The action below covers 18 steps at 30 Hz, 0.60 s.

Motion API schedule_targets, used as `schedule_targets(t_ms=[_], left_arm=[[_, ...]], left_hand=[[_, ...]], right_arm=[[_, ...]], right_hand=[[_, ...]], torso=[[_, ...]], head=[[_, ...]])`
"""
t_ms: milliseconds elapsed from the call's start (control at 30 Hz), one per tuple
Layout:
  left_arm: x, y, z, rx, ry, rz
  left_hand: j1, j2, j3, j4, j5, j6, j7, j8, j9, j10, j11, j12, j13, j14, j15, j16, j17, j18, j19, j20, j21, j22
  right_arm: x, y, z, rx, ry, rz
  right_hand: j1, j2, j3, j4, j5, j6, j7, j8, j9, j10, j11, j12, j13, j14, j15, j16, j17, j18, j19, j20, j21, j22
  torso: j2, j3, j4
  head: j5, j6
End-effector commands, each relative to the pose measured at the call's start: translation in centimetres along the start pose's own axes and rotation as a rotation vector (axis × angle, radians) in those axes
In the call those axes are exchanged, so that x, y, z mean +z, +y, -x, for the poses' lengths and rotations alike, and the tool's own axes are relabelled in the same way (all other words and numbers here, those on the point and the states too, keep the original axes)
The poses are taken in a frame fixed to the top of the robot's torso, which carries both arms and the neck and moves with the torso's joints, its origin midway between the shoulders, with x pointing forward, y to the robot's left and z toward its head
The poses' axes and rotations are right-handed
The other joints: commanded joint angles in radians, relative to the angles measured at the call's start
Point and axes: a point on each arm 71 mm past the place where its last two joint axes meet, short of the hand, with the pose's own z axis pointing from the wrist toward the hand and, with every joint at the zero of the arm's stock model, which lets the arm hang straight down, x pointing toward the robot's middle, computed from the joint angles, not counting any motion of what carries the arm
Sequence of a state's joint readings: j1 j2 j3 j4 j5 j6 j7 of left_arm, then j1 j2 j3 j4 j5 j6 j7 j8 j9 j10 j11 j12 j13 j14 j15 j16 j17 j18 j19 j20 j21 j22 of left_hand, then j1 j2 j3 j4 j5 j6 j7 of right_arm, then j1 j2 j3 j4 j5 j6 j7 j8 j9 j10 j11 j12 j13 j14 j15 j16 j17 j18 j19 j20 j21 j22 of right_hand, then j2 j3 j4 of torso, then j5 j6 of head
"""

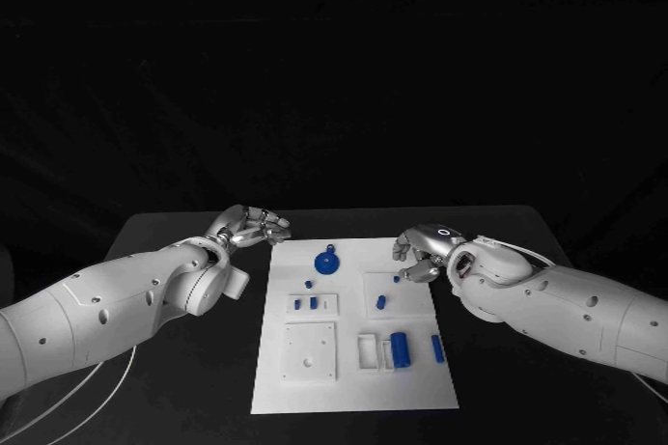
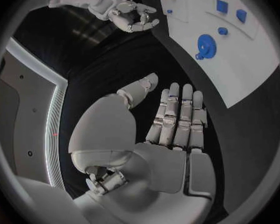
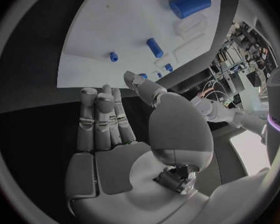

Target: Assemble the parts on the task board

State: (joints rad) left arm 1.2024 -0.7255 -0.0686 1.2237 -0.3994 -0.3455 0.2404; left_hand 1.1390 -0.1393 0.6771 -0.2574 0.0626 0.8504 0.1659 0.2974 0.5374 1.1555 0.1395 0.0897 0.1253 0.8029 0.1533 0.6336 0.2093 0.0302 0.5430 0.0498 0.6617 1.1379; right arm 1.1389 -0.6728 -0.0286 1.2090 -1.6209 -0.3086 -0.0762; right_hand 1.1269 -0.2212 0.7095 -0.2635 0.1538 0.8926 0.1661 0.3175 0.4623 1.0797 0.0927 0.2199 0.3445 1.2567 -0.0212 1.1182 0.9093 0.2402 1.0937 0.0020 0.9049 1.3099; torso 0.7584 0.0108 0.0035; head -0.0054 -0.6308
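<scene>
Black table (image 1: 181, 228), dark room behind, white task board (image 1: 348, 387) lying flat in the middle w/ the blue parts spread over it. From my seat I see both hands moving at the board's far corners. Left hand (image 1: 251, 225) hovers off the far left corner, fingers apart, nothing in it; its wrist cam confirms fingers straight and bare palm (image 2: 174, 134). Right hand (image 1: 425, 252) is over the far right edge of the board, fingers loosely curved, also holding nothing as far as I can tell; wrist cam shows flat empty palm (image 3: 115, 149).

Parts: round blue wheel (image 1: 327, 264) near the far end, approx. between the hands. Small blue peg (image 1: 381, 299) mid-board, tiny blue pieces (image 1: 308, 303) left of it. Fat blue cylinder (image 1: 401, 349) and thin blue bar (image 1: 437, 347) toward the near right, beside a white holder (image 1: 368, 352).

My read: parts look like light, rigid plastic, prob. smooth, so slippery under metal fingers. I'd pinch the wheel by its rim, cylinder across its middle. Small pegs = fiddly, easy to flick off the board.
</scene>
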Motion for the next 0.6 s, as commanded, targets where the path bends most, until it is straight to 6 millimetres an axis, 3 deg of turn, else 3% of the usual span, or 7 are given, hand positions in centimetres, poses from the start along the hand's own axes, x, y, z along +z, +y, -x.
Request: schedule_targets(t_ms=[33, 600], left_arm=[[-0.2, -0.5, -0.4, -0.113, 0.009, -0.012], [-0.4, -0.8, -0.9, -0.152, 0.025, -0.009]], left_hand=[[0.002, 0.009, -0.003, -0.003, 0.002, -0.008, 0.001, 0.005, 0.001, -0.008, 0.001, -0.006, -0.002, -0.005, 0.002, -0.008, -0.001, 0.011, -0.006, 0.002, -0.007, 0.000], [-0.001, 0.011, -0.007, 0.000, 0.002, -0.010, 0.002, 0.006, 0.000, -0.014, 0.005, -0.010, -0.007, -0.001, 0.004, -0.023, 0.000, 0.015, -0.006, 0.006, -0.011, 0.002]], right_arm=[[0.1, 0.2, -1.1, -0.073, 0.037, -0.009], [0.5, 0.7, -3.7, -0.114, 0.039, -0.027]], right_hand=[[0.003, -0.010, 0.002, 0.008, -0.007, 0.009, -0.002, 0.005, 0.001, 0.011, -0.001, -0.007, -0.006, 0.011, 0.000, 0.007, -0.003, 0.022, 0.007, -0.002, 0.003, 0.015], [0.014, -0.017, 0.028, 0.026, -0.032, 0.018, -0.005, 0.005, -0.002, 0.045, -0.004, -0.036, -0.038, 0.018, -0.003, 0.013, -0.015, 0.022, 0.017, -0.006, 0.000, 0.014]], torso=[[0.001, -0.0004, -0.0014], [0.003, 0.0002, -0.0017]], head=[[0.001, 0.000], [0.011, -0.007]])
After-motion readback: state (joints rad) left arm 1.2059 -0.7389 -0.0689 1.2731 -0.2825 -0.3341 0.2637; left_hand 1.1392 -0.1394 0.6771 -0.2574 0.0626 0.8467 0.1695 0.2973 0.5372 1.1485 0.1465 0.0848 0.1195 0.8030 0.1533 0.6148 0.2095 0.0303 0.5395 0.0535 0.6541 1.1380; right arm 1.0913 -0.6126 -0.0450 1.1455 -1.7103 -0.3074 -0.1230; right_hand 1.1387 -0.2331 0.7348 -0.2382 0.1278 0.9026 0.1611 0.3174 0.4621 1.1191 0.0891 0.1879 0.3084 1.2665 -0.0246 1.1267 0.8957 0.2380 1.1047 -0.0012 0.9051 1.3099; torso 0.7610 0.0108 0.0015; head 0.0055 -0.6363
